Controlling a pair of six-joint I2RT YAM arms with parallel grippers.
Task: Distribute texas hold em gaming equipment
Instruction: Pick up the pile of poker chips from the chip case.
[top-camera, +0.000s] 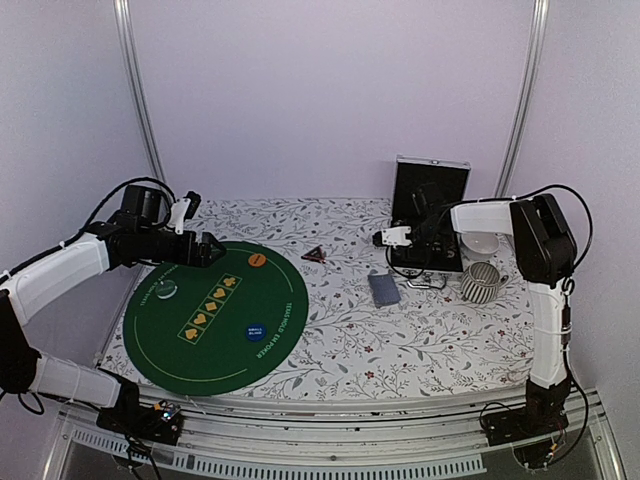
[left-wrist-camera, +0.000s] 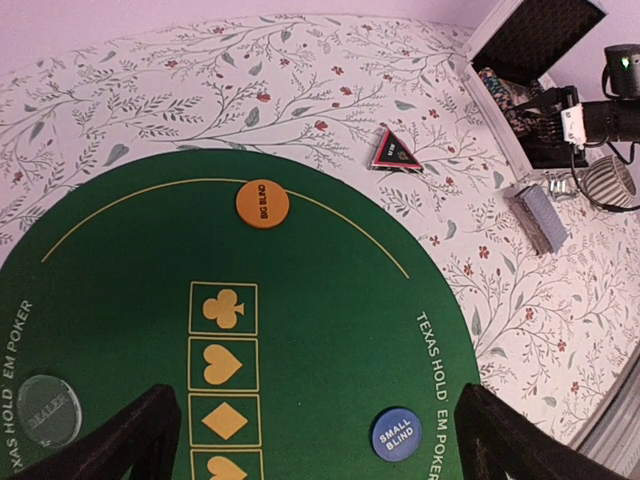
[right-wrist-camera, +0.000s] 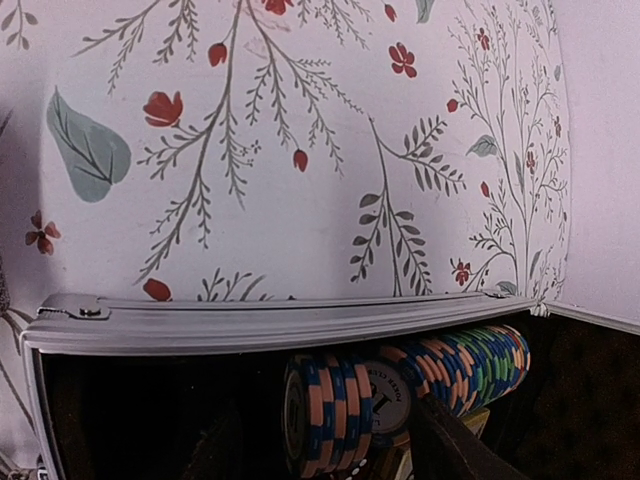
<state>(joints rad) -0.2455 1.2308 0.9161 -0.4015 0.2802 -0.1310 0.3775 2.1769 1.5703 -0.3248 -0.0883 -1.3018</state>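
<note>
Poker chips (right-wrist-camera: 350, 405) by the right hand (right-wrist-camera: 335, 450): hard, slick, loose stack, so squeeze the flat ends. Can't tell if it's pinching.

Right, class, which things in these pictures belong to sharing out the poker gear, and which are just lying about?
Part of the job: orange Big Blind disc, blue Small Blind disc, clear dealer disc, triangular marker, card deck, poker chips stacked in the open case.

Just lying about: white bowl, ribbed cup.
</note>
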